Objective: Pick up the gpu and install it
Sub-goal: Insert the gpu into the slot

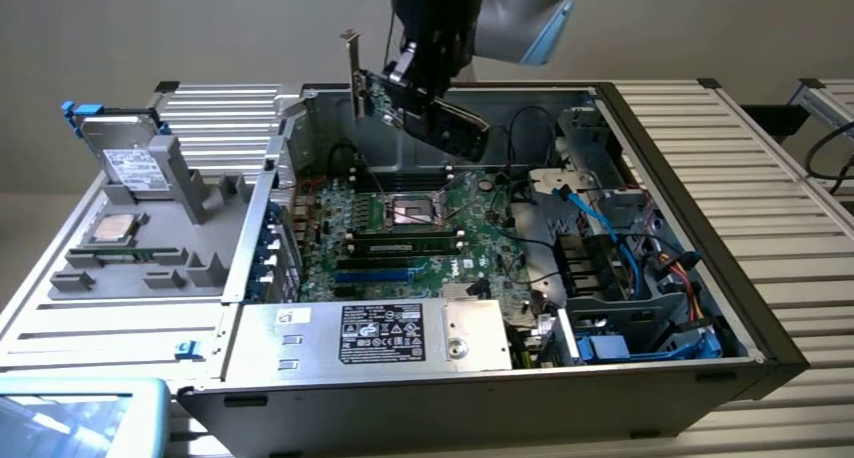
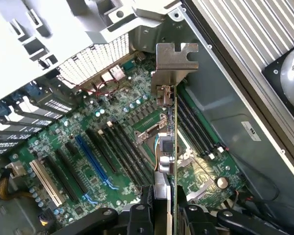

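The gpu (image 1: 424, 116) hangs tilted in the air over the open computer case (image 1: 747, 318), above the motherboard (image 1: 441, 203). Its silver end bracket (image 1: 355, 66) points up toward the exterior view's left. My gripper (image 1: 430, 70) is shut on the card's upper edge. In the wrist view the gpu (image 2: 173, 142) appears edge-on, with its bracket (image 2: 174, 68) at the far end and my gripper (image 2: 165, 216) clamped on either side of it. Below the card lie the motherboard (image 2: 63, 142) and its blue slot (image 2: 94, 162), with a clear gap between them and the card.
A silver white-labelled drive box (image 1: 134, 165) and a grey tray (image 1: 200, 268) holding a CPU (image 1: 112, 230) sit at the exterior view's left of the case. The power supply (image 1: 380, 335) fills the case's near side. Cables and drive bays (image 1: 641, 268) crowd the right.
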Controlling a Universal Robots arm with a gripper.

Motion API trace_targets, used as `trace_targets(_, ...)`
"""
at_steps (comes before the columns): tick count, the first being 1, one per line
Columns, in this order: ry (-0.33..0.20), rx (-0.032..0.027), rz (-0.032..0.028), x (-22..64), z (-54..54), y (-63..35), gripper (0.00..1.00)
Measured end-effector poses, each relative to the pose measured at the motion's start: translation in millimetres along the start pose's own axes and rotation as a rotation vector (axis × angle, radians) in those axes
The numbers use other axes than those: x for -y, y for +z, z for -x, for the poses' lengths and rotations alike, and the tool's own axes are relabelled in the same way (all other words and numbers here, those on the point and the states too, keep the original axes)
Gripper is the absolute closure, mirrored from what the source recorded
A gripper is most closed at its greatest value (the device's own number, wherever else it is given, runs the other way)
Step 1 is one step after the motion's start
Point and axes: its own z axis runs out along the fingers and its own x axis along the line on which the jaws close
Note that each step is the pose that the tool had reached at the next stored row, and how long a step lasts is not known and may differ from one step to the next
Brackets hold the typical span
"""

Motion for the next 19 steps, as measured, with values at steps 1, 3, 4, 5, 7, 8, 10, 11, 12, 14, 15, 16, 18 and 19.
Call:
trace_targets(1, -0.017, -0.0008, 0.0010, 0.0, 0.0, 0.0, 0.72)
trace_targets(3, -0.050, -0.0024, 0.0030, 0.0, 0.0, 0.0, 0.72)
trace_targets(4, -0.067, -0.0033, 0.0042, 0.0, 0.0, 0.0, 0.72)
trace_targets(5, -0.083, -0.0045, 0.0055, 0.0, 0.0, 0.0, 0.72)
trace_targets(7, -0.117, -0.0074, 0.0083, 0.0, 0.0, 0.0, 0.72)
trace_targets(8, -0.134, -0.0090, 0.0097, 0.0, 0.0, 0.0, 0.72)
trace_targets(10, -0.170, -0.0121, 0.0119, 0.0, 0.0, 0.0, 0.72)
trace_targets(11, -0.189, -0.0136, 0.0130, 0.0, 0.0, 0.0, 0.72)
trace_targets(12, -0.206, -0.0150, 0.0140, 0.0, 0.0, 0.0, 0.72)
trace_targets(14, -0.243, -0.0179, 0.0161, 0.0, 0.0, 0.0, 0.72)
trace_targets(15, -0.261, -0.0194, 0.0172, 0.0, 0.0, 0.0, 0.72)
trace_targets(16, -0.279, -0.0208, 0.0182, 0.0, 0.0, 0.0, 0.72)
trace_targets(18, -0.316, -0.0238, 0.0205, 0.0, 0.0, 0.1, 0.72)
trace_targets(19, -0.333, -0.0255, 0.0218, 0.0, 0.0, 0.0, 0.72)
